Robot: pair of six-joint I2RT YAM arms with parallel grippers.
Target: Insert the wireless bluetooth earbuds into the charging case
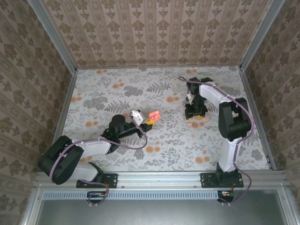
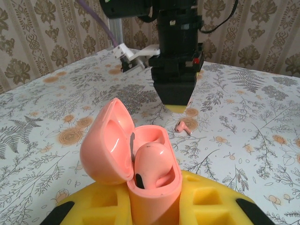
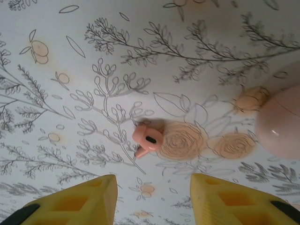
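My left gripper (image 2: pixel 154 208) is shut on the salmon-pink charging case (image 2: pixel 154 197), held upright between its yellow fingers (image 2: pixel 89 206) well above the table. The case's lid (image 2: pixel 105 140) hangs open to the left. One earbud (image 2: pixel 152 164) sits in the case. The other earbud (image 3: pixel 147 138) lies on the floral table just ahead of my right gripper (image 3: pixel 152 199). That gripper points down at the table and stands open, nothing between its yellow fingers (image 3: pixel 79 201). From above, the case (image 1: pixel 154 114) is mid-table, with the right gripper (image 1: pixel 196 115) to its right.
A pale pink rounded shape (image 3: pixel 281 126) sits at the right edge of the right wrist view. Flat orange printed flowers (image 3: pixel 180 140) lie beside the loose earbud. Patterned walls and metal rails (image 1: pixel 253 108) enclose the table.
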